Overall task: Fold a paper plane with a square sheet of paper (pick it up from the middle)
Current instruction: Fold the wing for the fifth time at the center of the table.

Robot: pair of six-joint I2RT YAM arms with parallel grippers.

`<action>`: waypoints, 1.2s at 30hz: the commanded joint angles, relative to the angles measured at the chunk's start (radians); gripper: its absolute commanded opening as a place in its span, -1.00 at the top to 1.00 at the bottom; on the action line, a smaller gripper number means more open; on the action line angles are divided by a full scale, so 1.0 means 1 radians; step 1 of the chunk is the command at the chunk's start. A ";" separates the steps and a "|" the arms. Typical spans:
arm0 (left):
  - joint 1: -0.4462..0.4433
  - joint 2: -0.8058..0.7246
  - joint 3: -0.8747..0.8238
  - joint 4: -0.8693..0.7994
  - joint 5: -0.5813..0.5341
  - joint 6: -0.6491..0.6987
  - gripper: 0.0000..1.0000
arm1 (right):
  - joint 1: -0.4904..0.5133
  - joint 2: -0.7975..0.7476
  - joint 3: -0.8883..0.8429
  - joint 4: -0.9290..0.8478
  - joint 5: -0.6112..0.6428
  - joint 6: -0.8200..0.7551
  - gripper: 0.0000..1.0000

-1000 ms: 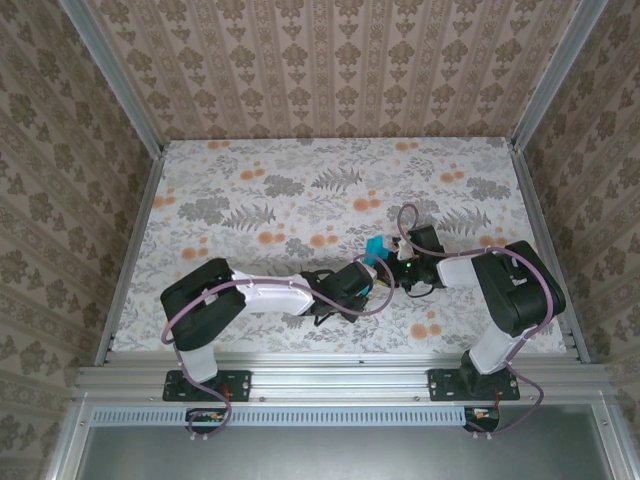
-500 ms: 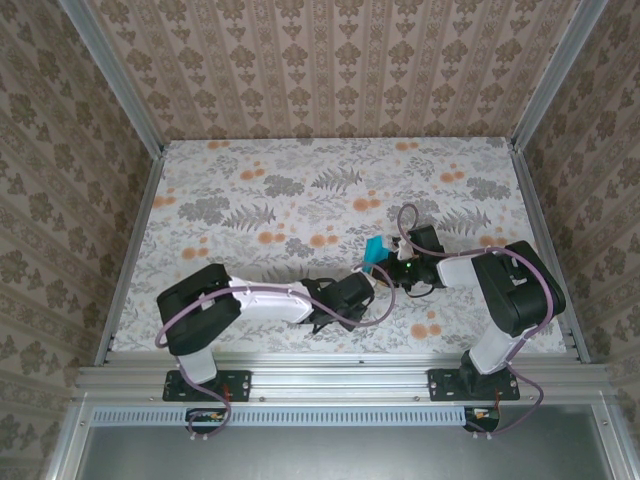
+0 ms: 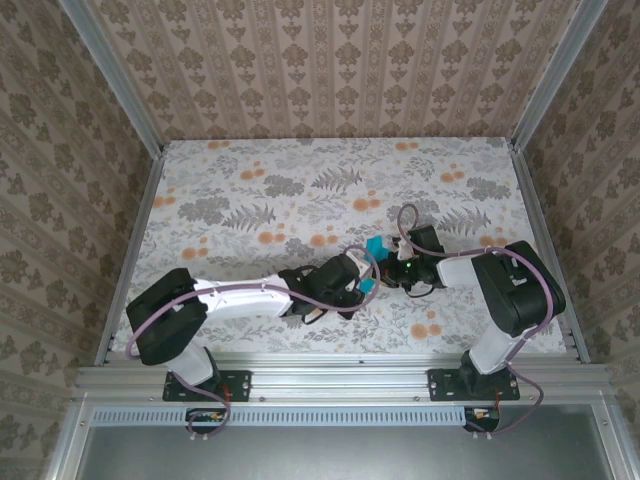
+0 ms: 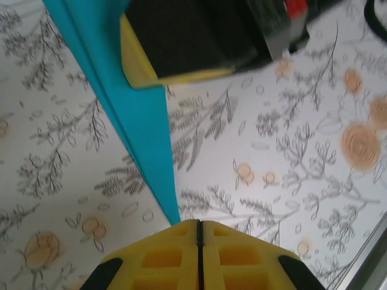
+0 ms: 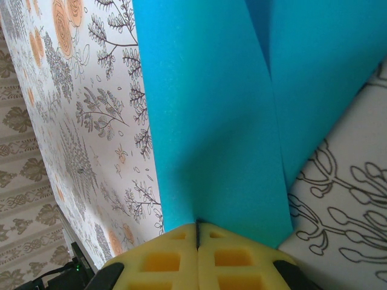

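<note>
You've got the floral-print table (image 3: pixel 250 190) spread under both grippers, w/ the patterned back wall (image 3: pixel 330 70) well beyond them. Your left arm (image 3: pixel 250 297) lies low across the near side and reaches toward the right arm (image 3: pixel 515 285), which bends back toward it. The two wrists meet near mid-table, approx tip to tip.

Right gripper (image 5: pixel 198 225): yellow fingers pressed together, pinching the teal-blue paper (image 5: pixel 211 121). The paper fans out straight ahead of the tips. Its two flaps meet at a fold line (image 5: pixel 269 75) ahead and a bit right of the finger seam.

Left gripper (image 4: pixel 199 225): fingers pressed together too, seam closed. The paper's narrow pointed tip (image 4: pixel 174 214) comes down to the edge of the finger left of that seam. It looks to touch there, but you can't tell whether it's actually nipped. From that tip the paper widens away ahead-left of the left gripper. It passes beside the right gripper's yellow finger (image 4: pixel 142 66), which sits ahead of yours.
</note>
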 commanded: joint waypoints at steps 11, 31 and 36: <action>0.073 0.177 0.033 0.165 0.170 -0.023 0.91 | 0.008 0.007 -0.050 -0.001 0.045 0.056 0.85; 0.144 0.238 -0.026 0.099 0.207 0.054 1.00 | 0.012 -0.099 -0.048 0.031 -0.004 0.136 0.79; 0.151 0.257 -0.007 0.066 0.218 0.080 1.00 | 0.026 -0.126 -0.041 0.095 -0.028 0.211 0.72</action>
